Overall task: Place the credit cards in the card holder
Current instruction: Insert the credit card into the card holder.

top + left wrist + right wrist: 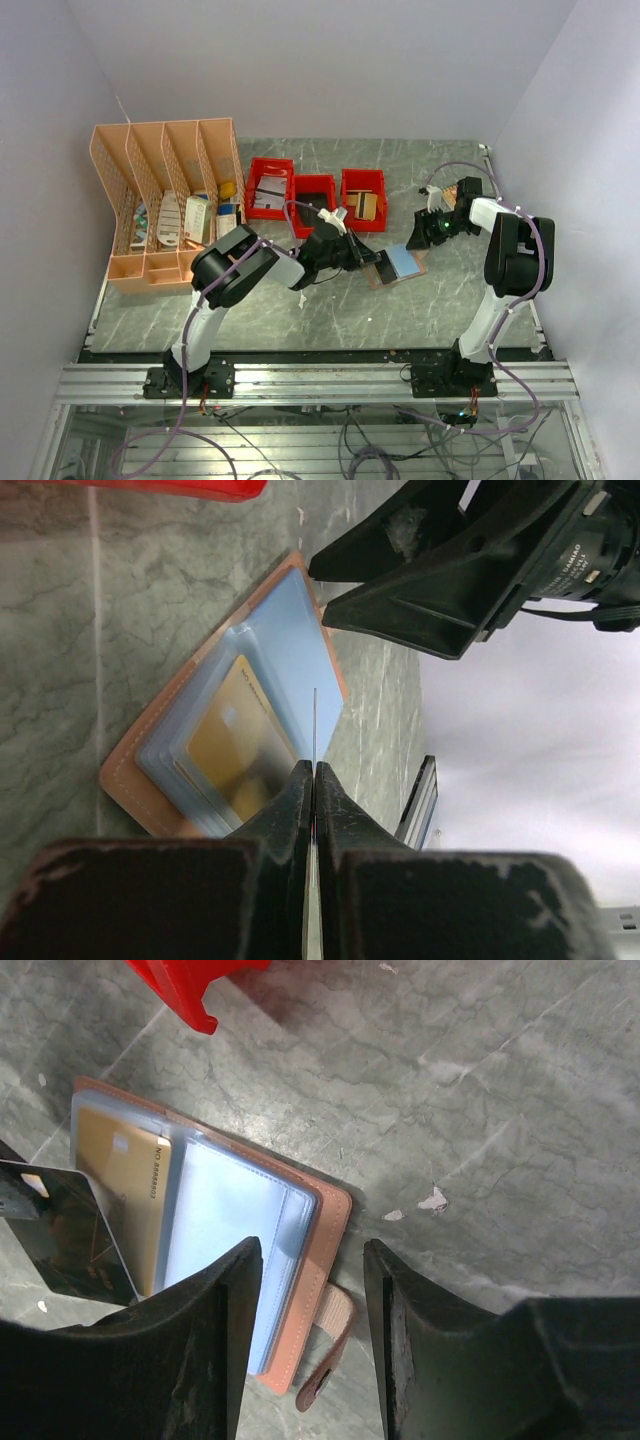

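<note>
The card holder [403, 264] lies open on the table, with pale blue clear sleeves inside a tan cover [326, 1228] and a snap tab [336, 1348]. A gold credit card [122, 1188] sits in one sleeve [235, 742]. My left gripper [372, 258] is shut on another credit card, which shows edge-on as a thin line [315, 725] and as a dark face [68, 1232] tilted over the holder's left side. My right gripper [312, 1252] is open, its fingers astride the holder's right edge and tab, with one finger [205, 1330] over the sleeves. It shows dark in the left wrist view too [420, 590].
Three red bins [270, 186] [315, 196] [363, 194] stand in a row behind the holder, the nearest just beyond it [185, 985]. A big peach desk organizer [165, 200] fills the back left. Walls close in on both sides.
</note>
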Robot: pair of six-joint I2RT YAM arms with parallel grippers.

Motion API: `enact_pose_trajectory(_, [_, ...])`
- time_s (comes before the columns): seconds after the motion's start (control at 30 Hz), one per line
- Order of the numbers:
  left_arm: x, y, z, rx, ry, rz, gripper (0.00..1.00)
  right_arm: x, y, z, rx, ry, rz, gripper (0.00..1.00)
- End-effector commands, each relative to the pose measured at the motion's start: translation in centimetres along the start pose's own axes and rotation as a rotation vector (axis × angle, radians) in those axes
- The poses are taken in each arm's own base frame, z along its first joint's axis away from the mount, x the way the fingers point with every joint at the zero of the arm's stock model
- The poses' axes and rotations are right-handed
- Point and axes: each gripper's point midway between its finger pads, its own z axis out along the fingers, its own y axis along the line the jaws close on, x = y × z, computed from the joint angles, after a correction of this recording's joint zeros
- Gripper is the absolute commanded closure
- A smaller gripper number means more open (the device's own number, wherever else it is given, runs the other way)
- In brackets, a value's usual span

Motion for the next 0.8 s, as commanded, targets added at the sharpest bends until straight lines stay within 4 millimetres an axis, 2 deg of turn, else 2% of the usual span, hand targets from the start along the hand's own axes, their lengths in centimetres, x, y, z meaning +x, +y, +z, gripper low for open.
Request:
enact_pose_trajectory(0.0, [-0.8, -0.1, 1.0, 0.000, -0.051, -0.001, 0.93, 0.5, -0.3, 0.2, -0.009, 0.012, 0.005, 0.55])
enact_pose_trajectory(0.27, [-0.6, 1.2, 0.8, -0.013, -0.079, -0.046, 0.93, 1.0, 0.3, 0.4, -0.037, 0.017, 0.015, 0.57])
enact_pose_trajectory(0.77, [-0.7, 1.5, 0.7, 0.040, -0.119, -0.126, 0.93, 1.7, 0.8, 0.6, -0.062, 0.026, 0.026, 0.59])
